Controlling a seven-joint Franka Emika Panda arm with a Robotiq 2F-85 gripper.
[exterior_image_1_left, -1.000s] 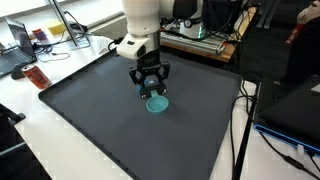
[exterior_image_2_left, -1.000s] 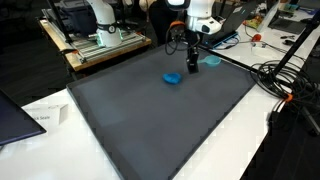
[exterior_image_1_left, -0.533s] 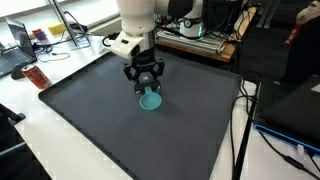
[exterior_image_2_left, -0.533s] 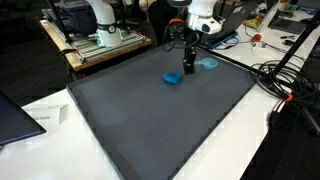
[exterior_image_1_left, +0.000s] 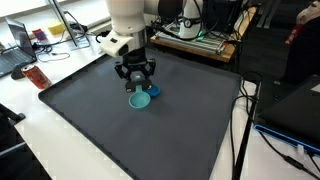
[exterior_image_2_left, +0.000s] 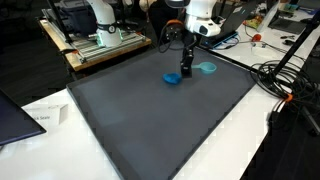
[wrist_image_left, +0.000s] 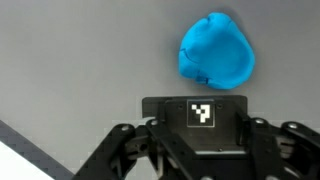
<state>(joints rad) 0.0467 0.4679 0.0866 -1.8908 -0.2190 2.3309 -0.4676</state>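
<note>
My gripper (exterior_image_1_left: 138, 90) (exterior_image_2_left: 186, 74) hangs low over the far part of a dark grey mat (exterior_image_1_left: 120, 140) (exterior_image_2_left: 150, 130). Its jaws are partly open. A teal scoop (exterior_image_1_left: 138, 101) (exterior_image_2_left: 207, 68) lies right at the fingertips, apparently held by its handle. A rumpled bright blue object (exterior_image_1_left: 152, 91) (exterior_image_2_left: 172, 79) lies on the mat close beside the gripper. In the wrist view that blue object (wrist_image_left: 215, 50) sits above the gripper's black housing with its square marker (wrist_image_left: 201, 114). The fingertips and the scoop are hidden there.
A laptop (exterior_image_1_left: 20, 45) and a red object (exterior_image_1_left: 35, 77) sit on the white table beside the mat. An aluminium rack (exterior_image_2_left: 100, 40) stands behind the mat. Cables (exterior_image_2_left: 285, 85) trail along one side. A paper slip (exterior_image_2_left: 45, 117) lies near another laptop (exterior_image_2_left: 12, 118).
The gripper has slid sideways across the mat towards the blue object, and the teal scoop has travelled with it. The blue object has stayed put.
</note>
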